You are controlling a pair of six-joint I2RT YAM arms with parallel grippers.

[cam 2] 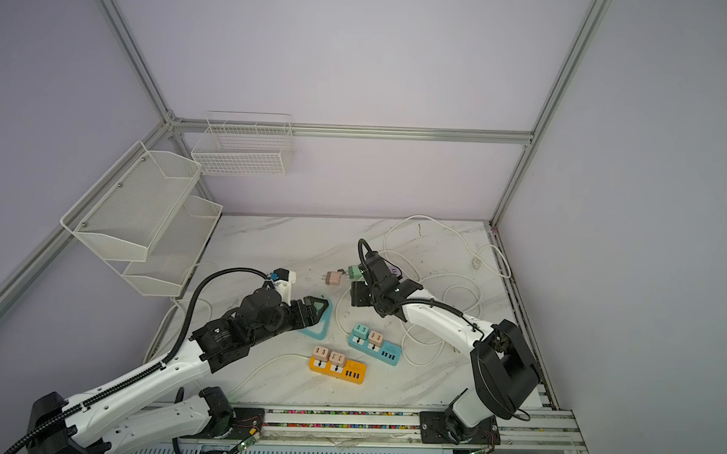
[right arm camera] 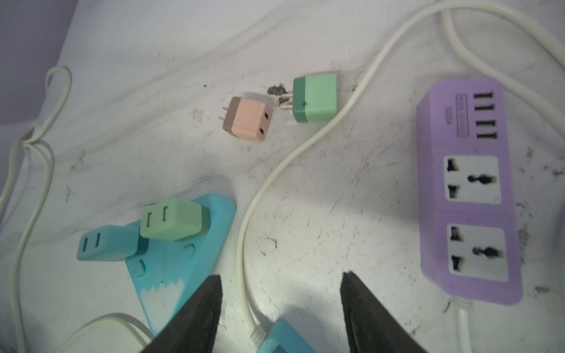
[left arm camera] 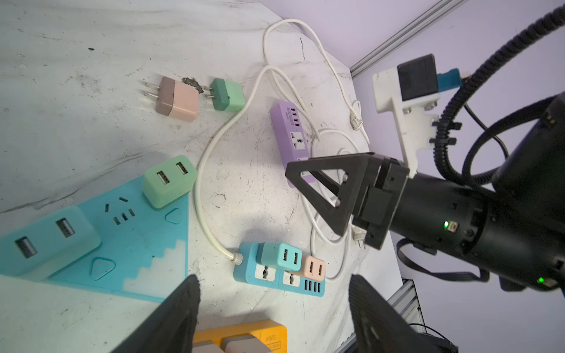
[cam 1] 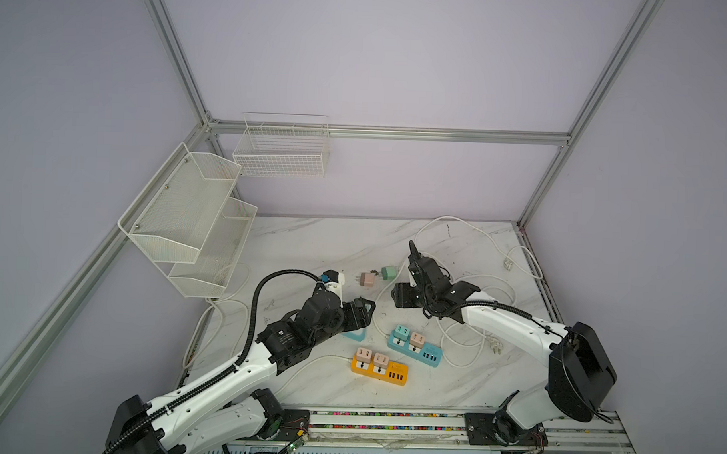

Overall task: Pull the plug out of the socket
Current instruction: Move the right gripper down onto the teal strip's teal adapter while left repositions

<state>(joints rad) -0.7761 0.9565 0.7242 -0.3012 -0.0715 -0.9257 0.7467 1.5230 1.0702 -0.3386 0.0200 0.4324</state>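
Note:
A triangular blue socket [left arm camera: 137, 244] carries a green plug [left arm camera: 169, 182] and a teal plug [left arm camera: 46, 241]. A blue strip [cam 1: 415, 346] holds a teal and a pink plug. An orange strip [cam 1: 379, 368] holds two pink plugs. The purple strip [right arm camera: 467, 189] has empty outlets. A loose pink plug [cam 1: 367, 279] and a loose green plug [cam 1: 388, 272] lie on the marble. My left gripper [left arm camera: 272, 284] is open high over the triangular socket. My right gripper [right arm camera: 280, 278] is open above the blue strip's cord, with nothing held.
White cords [cam 1: 466, 331] loop over the right half of the table and along the left edge. Two mesh shelves [cam 1: 187, 222] and a wire basket [cam 1: 281, 150] hang on the left and back walls. A rail [cam 1: 388, 420] runs along the table's front edge.

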